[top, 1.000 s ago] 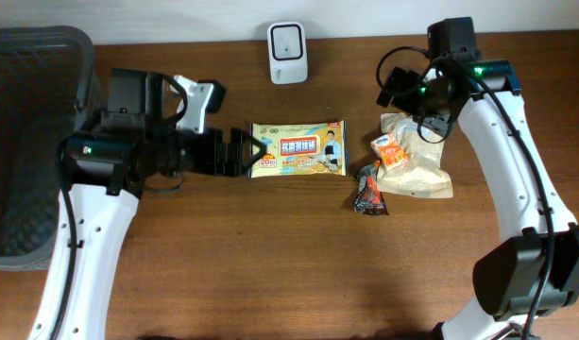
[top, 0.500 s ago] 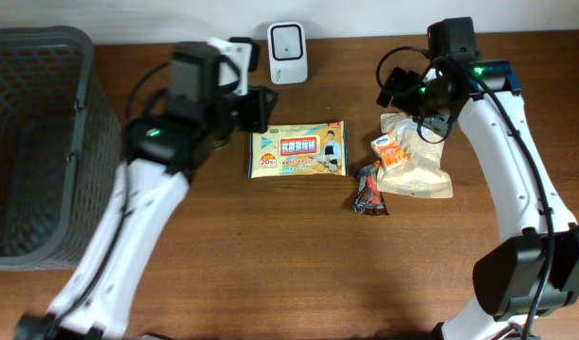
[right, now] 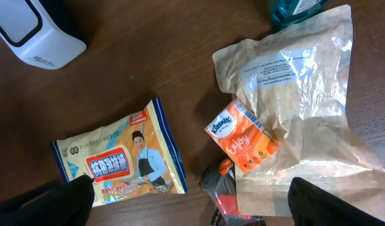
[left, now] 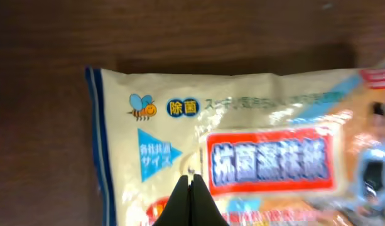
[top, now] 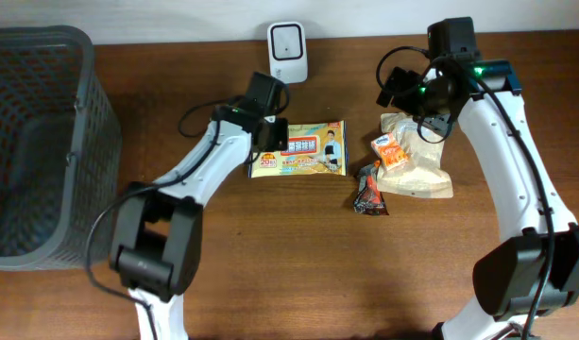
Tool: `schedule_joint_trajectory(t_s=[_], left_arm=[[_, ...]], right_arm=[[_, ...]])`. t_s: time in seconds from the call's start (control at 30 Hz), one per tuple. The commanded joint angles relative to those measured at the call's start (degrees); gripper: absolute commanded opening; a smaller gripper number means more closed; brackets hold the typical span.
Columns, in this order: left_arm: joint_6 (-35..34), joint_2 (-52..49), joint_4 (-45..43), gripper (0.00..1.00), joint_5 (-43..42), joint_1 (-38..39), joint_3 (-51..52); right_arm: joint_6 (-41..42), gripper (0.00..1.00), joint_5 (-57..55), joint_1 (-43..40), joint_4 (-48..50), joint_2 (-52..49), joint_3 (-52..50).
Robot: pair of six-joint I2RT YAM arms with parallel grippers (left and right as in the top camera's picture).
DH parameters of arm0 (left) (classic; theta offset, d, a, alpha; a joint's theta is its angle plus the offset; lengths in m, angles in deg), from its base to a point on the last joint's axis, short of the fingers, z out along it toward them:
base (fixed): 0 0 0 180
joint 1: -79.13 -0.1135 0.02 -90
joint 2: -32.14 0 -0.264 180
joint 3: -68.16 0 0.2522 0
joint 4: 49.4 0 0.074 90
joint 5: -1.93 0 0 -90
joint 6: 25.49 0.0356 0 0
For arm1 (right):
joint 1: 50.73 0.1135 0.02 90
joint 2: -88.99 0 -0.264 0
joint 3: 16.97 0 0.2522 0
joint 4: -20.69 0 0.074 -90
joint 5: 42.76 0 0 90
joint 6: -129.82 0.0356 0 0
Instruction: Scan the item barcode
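Observation:
The item is a yellow wipes packet (top: 306, 149) with a red label, lying flat on the brown table. The left wrist view shows its top face (left: 255, 125) close up, and it also lies at the lower left of the right wrist view (right: 123, 160). No barcode shows on it. My left gripper (top: 270, 144) is above its left end, shut, with nothing pinched at the tips (left: 191, 177). The white scanner (top: 287, 52) stands at the table's far edge. My right gripper (right: 192, 210) hangs open high above the right-hand pile, holding nothing.
A dark mesh basket (top: 43, 142) fills the left side. On the right lie a clear crinkled bag (top: 421, 175), an orange Kleenex pack (top: 391, 151) on it, and a black-and-red snack packet (top: 369, 189).
My left arm swung from the left side round to the packet's left end, and its gripper went from open to shut there. The right arm stayed still.

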State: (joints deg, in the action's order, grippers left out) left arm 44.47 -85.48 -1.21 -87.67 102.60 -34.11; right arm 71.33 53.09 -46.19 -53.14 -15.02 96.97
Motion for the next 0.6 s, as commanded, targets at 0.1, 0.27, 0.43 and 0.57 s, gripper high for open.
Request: schedule_joint_trajectory(t_s=[0.1,0.27,0.43,0.57], left_arm=[[-1.6,-7.6,-4.5,0.00,1.0,0.0,-0.5],[-1.6,-7.1,-3.7,0.00,2.6,-0.7,-0.7],[-1.6,0.3,-0.2,0.00,2.4,-2.6,-2.9],[-1.6,7.8,3.1,0.00,2.5,-4.5,-3.1]], right_arm=[[0.3,0.98,-0.5,-0.1,-0.2,0.3,0.2],[0.3,0.99,-0.5,-0.1,-0.2,0.3,0.2],[0.3,0.99,-0.5,-0.1,-0.2,0.3,0.2],[0.3,0.99,-0.5,-0.1,-0.2,0.3,0.2]])
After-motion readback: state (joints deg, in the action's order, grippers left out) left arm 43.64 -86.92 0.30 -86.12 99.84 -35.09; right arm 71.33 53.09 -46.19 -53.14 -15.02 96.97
